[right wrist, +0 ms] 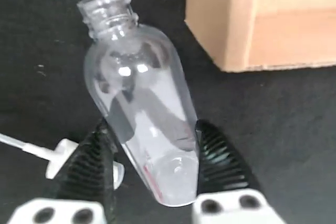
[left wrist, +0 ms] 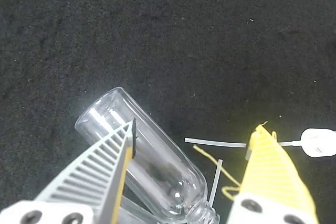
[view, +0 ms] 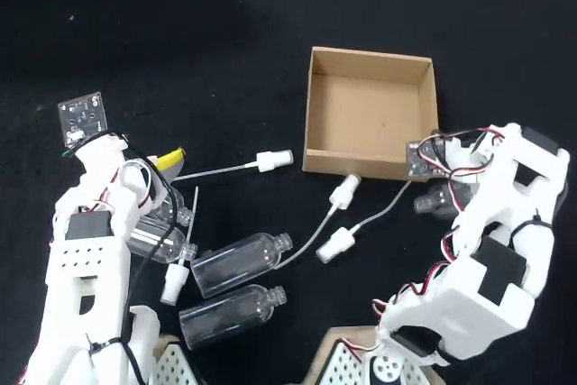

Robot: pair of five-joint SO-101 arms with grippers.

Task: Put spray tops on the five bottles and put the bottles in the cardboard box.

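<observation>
Right wrist view shows the right end effector (right wrist: 153, 129) clamped on a clear bottle (right wrist: 136, 87). Its two black fingers (right wrist: 89, 169) press on both sides of the lower body. The threaded neck of this bottle is open. A thin red mark sits near its base, too small to read. The bottle is just beside a corner of the cardboard box (right wrist: 262, 19), outside the wall. One spray top (right wrist: 60, 158) lies on the desk near a black finger.

From the high view, the cardboard box stands with its top open and plain brown walls on the black desk (view: 225, 69), and the clamped bottle is at its near right corner.

The left end effector (left wrist: 195, 127) has its white finger (left wrist: 100, 177) and yellow finger (left wrist: 273, 174) standing apart. A second bottle (left wrist: 149, 158) lies on the desk between them, beneath the white finger and apart from the yellow one.

In the middle of the desk, a third bottle (view: 242, 263) and a fourth bottle (view: 230, 313) lie side by side with open necks. Between them and the box lie three loose tops with long thin tubes (view: 275, 160) (view: 344, 191) (view: 335, 245).
</observation>
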